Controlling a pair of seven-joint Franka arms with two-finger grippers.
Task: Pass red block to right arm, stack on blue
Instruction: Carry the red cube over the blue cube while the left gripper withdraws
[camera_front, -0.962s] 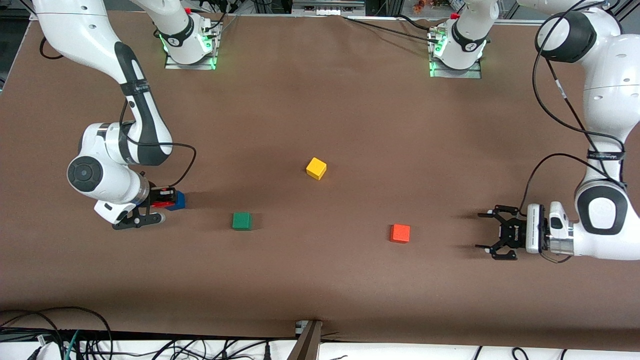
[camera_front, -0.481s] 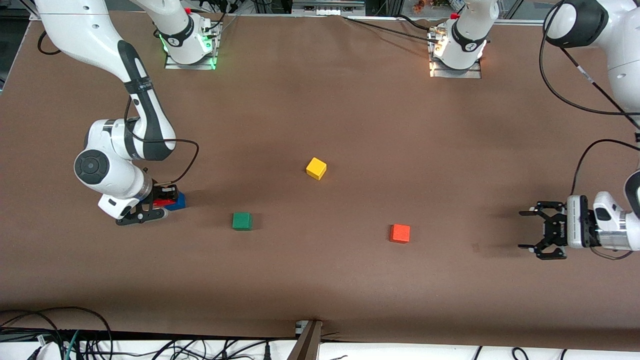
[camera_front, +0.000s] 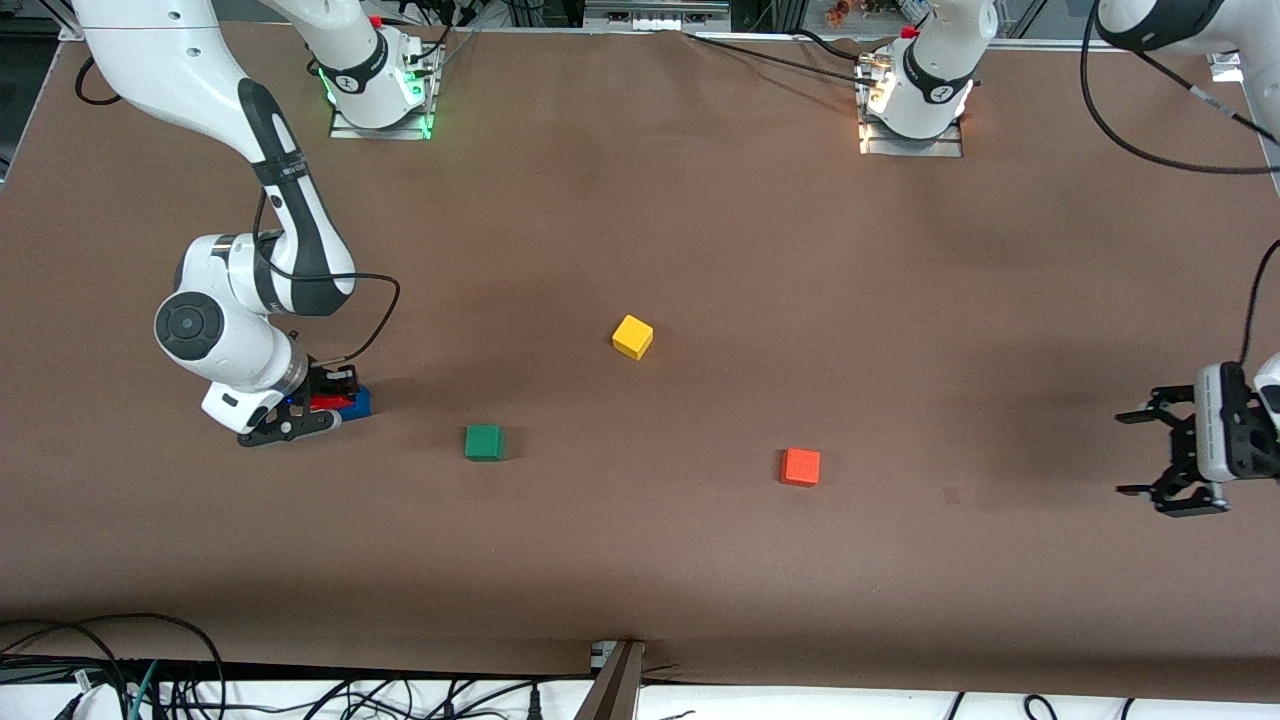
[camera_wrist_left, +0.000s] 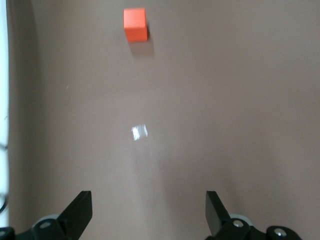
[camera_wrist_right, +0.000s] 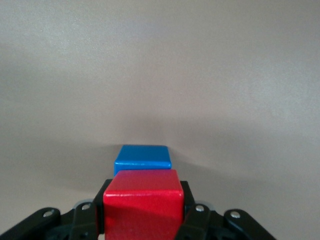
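The red block (camera_front: 322, 403) sits between the fingers of my right gripper (camera_front: 330, 402), which is shut on it, low over the table at the right arm's end. The blue cube (camera_front: 358, 402) rests on the table beneath the red block, showing on the side toward the table's middle. In the right wrist view the red block (camera_wrist_right: 143, 205) fills the jaws of the right gripper (camera_wrist_right: 143, 202), and the blue cube (camera_wrist_right: 143, 159) shows just past it, slightly lower. My left gripper (camera_front: 1128, 453) hangs open and empty at the left arm's end of the table; its wrist view shows the left gripper (camera_wrist_left: 148, 210) over bare table.
An orange cube (camera_front: 800, 467) (camera_wrist_left: 135, 24) lies toward the left arm's end. A green cube (camera_front: 484, 442) sits between it and the blue cube, and a yellow cube (camera_front: 632, 337) lies mid-table, farther from the camera. Cables run along the table's near edge.
The left arm has pulled back toward its own end of the table, gripper still open. The right gripper, with the red block, has shifted slightly down over the blue cube.
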